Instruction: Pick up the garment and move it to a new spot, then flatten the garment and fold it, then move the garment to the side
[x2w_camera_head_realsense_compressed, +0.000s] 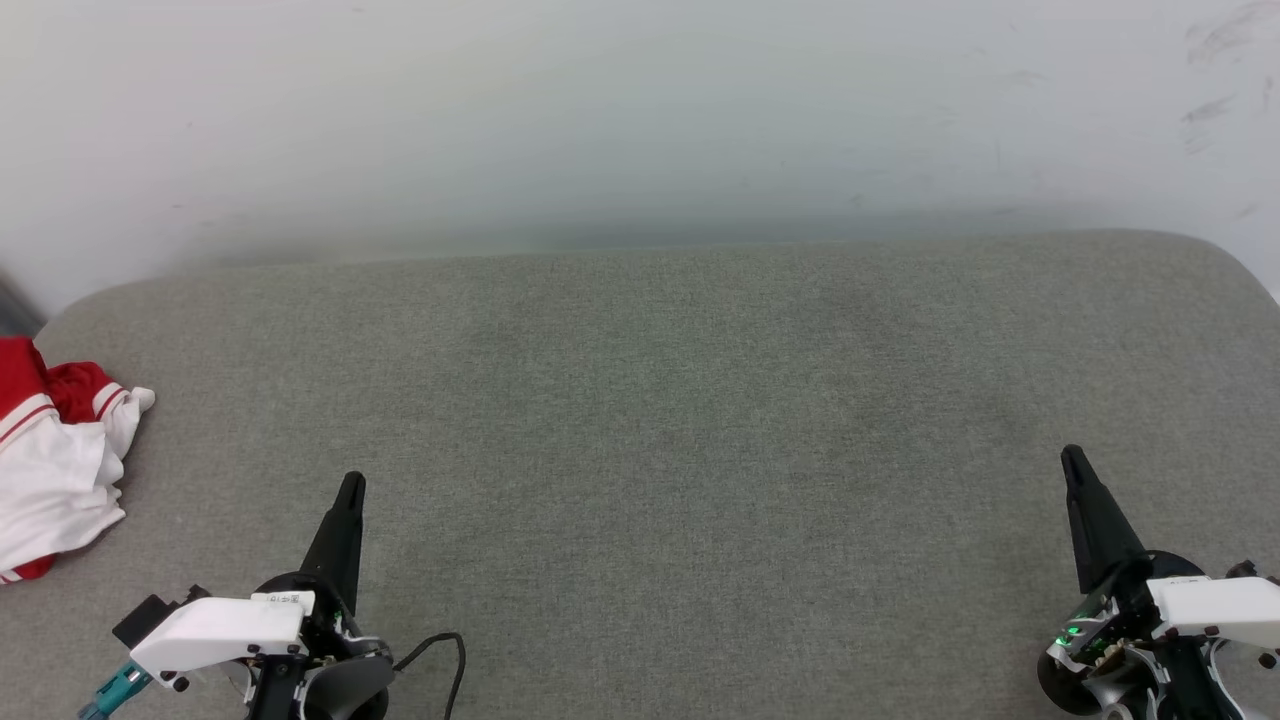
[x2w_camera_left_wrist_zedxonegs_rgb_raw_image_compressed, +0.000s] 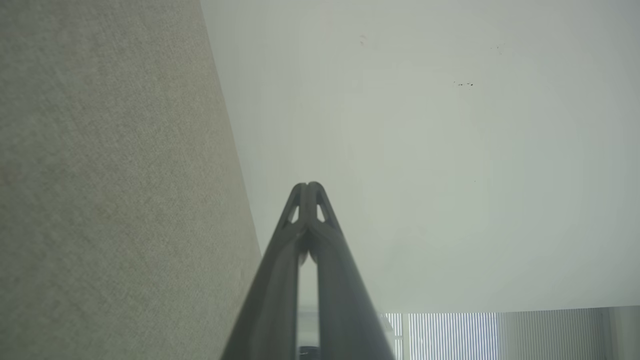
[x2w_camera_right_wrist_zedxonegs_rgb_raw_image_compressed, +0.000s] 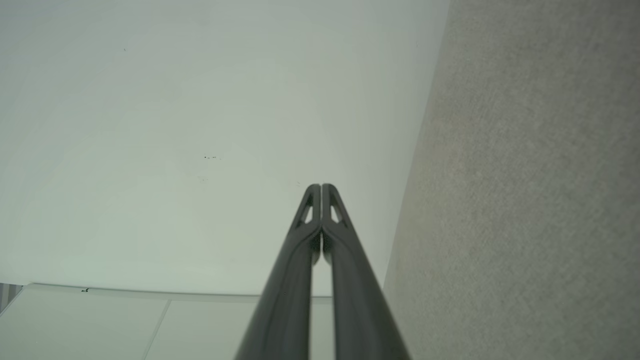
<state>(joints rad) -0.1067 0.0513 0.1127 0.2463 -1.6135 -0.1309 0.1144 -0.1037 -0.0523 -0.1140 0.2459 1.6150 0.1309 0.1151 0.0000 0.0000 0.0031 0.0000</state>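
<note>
The red-and-white T-shirt (x2w_camera_head_realsense_compressed: 55, 470) lies crumpled at the left edge of the grey padded surface (x2w_camera_head_realsense_compressed: 660, 400), partly out of frame. Near the front edge, the left gripper (x2w_camera_head_realsense_compressed: 351, 484) and the right gripper (x2w_camera_head_realsense_compressed: 1072, 458) are both clenched tight — fingers pressed together, grasping nothing.

Head view downward; wrist views share wall (x2w_camera_left_wrist_zedxonegs_rgb_raw_image_compressed: 450, 150).

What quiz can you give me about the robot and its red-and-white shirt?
1. True or false: the garment lies crumpled on the grey surface, at the robot's far left.
2. The left gripper is: A) open, B) shut on the garment, C) shut, holding nothing.
3. Fill in: the right gripper has its fingers ____ (open or shut).
Key: 1 true; 2 C; 3 shut.
</note>
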